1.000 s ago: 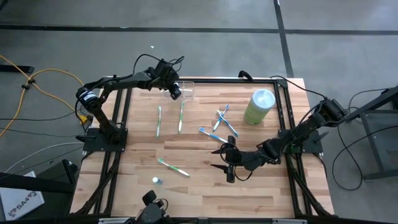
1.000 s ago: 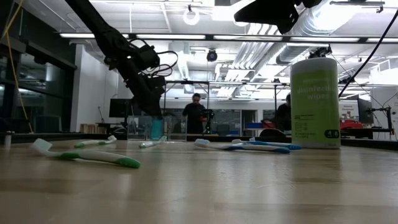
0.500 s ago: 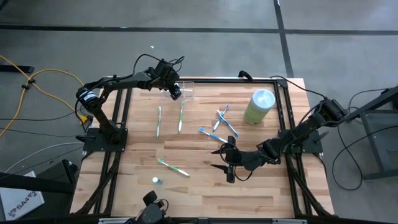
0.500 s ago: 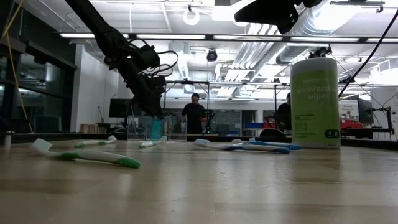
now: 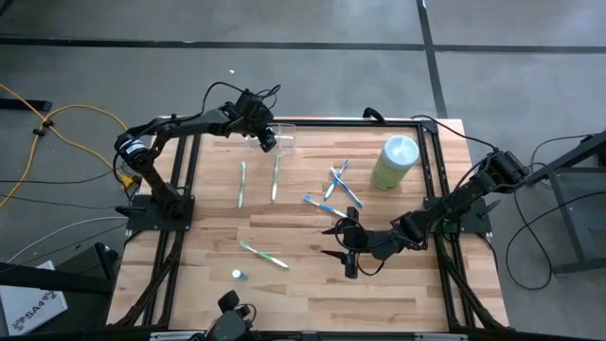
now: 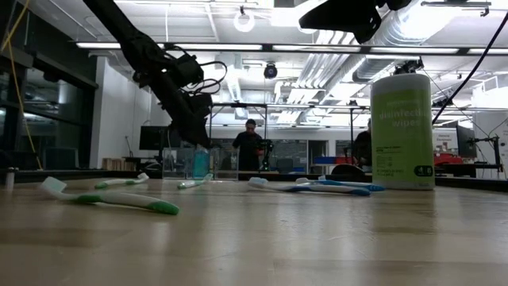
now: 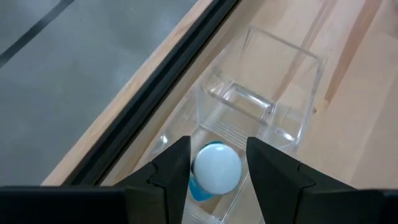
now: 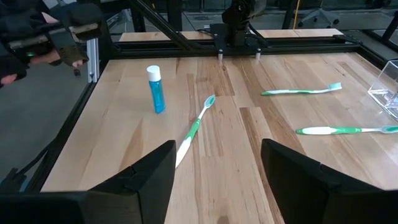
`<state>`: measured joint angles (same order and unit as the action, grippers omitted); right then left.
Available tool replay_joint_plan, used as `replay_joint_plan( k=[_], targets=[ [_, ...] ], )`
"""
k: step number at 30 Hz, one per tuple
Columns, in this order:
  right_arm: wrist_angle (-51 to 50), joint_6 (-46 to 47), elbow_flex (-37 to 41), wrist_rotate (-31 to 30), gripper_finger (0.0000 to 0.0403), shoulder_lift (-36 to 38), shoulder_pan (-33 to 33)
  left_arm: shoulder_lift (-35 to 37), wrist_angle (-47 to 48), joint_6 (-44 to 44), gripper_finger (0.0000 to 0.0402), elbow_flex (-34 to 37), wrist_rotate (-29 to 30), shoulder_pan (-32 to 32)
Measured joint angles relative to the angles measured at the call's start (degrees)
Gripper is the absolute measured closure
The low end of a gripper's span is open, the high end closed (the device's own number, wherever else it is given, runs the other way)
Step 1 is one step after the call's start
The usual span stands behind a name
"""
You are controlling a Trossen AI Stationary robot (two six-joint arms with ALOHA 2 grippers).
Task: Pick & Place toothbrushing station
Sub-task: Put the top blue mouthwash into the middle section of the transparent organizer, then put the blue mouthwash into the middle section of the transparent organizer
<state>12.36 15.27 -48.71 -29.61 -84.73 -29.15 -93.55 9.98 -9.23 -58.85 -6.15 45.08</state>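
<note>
Wooden tabletop (image 5: 303,284): directly beneath the left gripper's (image 7: 217,163) parted, empty-looking fingers, a small blue tube (image 7: 214,171) stands in the clear holder (image 7: 261,118); lifting carelessly could tip both.

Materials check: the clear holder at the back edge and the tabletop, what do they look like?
Toothbrushing station: clear, glossy rigid plastic by the look; the wood shows through its walls and the edges catch light. It could be acrylic, can't confirm.
Table: light wood strips with visible grain and seams, butcher-block style, satin finish.
</note>
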Motion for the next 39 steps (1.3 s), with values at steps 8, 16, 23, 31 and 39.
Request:
replay_joint_plan(
  k=[8,16,23,31,39],
  targets=[
    [-0.1,0.0,0.0,0.2,0.0176,0.0,0.0,1.5,-0.2,-0.5,0.0249,0.0,0.3,0.0],
    [-0.1,0.1,0.0,1.4,0.0176,0.0,0.0,1.6,-0.9,-1.3,0.0249,0.0,0.5,0.0],
    [-0.2,0.1,0.0,1.4,0.0176,0.0,0.0,1.6,-2.6,-1.4,0.0249,-0.4,0.5,0.0],
    [-0.2,0.0,0.0,1.3,0.0176,0.0,0.0,2.1,-2.6,0.1,0.0249,-1.0,-2.8,-0.4],
    [-1.0,0.1,0.0,1.2,0.0176,0.0,0.0,10.0,2.9,2.8,0.0249,-1.0,-6.6,-7.1]
  ],
)
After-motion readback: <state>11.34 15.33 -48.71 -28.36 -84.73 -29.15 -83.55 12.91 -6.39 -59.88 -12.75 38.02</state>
